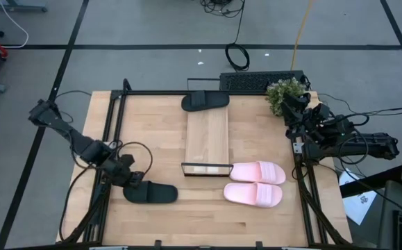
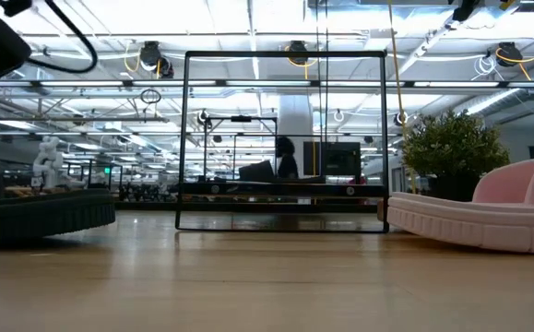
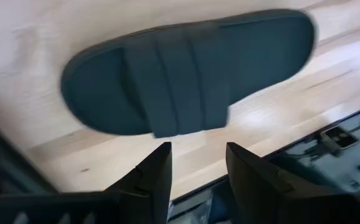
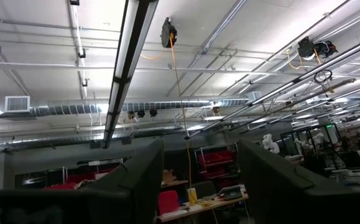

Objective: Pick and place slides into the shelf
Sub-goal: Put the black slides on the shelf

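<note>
Landmark: I placed everything against the long, narrow light-wood shelf plank [image 1: 207, 136], which lay in the middle of the pale wooden worktop [image 1: 256, 222] with its thin black metal frame [image 1: 205, 169] at the near end.

Left gripper: my left gripper [image 1: 132, 182] sat near the worktop's left edge, well left of the frame and above the toe end of the black wide-strap slide [image 1: 151, 194]. In the left wrist view its fingers [image 3: 156, 176] were spread with bare worktop between them, holding nothing, and the black slide [image 3: 186, 78] lay flat just ahead, so I judged I was lined up to take it by the strap or rim.

Second black slide: the other black sandal [image 1: 205, 101] lay across the far end of the plank; I could not tell whether it rested on it.

Pink pair: the two light pink slides [image 1: 255, 182] lay side by side just right of the frame, apart from both arms.

Right gripper: my right gripper [image 1: 299, 105] waited at the worktop's right edge, beside the small green potted plant [image 1: 284, 92], pointed up at the ceiling. Its fingers [image 4: 136, 180] stood apart and empty.

Progress: by my reading, three slides were clearly not shelved yet.
</note>
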`<action>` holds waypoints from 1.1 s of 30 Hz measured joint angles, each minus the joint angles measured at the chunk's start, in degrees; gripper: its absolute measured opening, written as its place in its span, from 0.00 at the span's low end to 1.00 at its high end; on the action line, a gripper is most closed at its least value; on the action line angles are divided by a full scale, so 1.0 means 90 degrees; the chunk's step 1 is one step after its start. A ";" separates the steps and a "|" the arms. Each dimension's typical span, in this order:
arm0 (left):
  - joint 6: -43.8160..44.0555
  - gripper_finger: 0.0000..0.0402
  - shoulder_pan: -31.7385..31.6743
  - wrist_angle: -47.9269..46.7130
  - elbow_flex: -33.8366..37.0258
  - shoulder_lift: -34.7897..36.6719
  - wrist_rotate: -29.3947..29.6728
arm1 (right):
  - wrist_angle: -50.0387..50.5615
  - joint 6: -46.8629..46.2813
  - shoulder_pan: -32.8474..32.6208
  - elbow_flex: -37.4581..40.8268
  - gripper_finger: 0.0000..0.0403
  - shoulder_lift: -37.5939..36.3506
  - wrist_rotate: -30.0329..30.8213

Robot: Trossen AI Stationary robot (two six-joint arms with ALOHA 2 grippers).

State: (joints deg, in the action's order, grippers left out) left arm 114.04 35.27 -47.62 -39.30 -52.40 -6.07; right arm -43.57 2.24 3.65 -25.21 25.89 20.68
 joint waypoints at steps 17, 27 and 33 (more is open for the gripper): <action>0.2056 0.36 0.1362 0.1625 0.1410 -0.0002 0.1314 | -0.0231 -0.0005 -0.0001 0.0000 0.49 -0.0002 -0.0332; 0.2189 0.36 0.1396 0.2490 0.1942 0.0000 0.1318 | -0.0231 -0.0005 -0.0001 0.0000 0.49 -0.0002 -0.0332; 0.2421 0.36 0.1498 0.2342 0.1944 0.0155 0.0994 | -0.0232 -0.0004 0.0000 0.0000 0.49 -0.0002 -0.0324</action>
State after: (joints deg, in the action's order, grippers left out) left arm 135.82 48.75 -26.54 -21.80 -51.00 2.88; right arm -45.66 2.20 3.65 -25.21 25.87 17.76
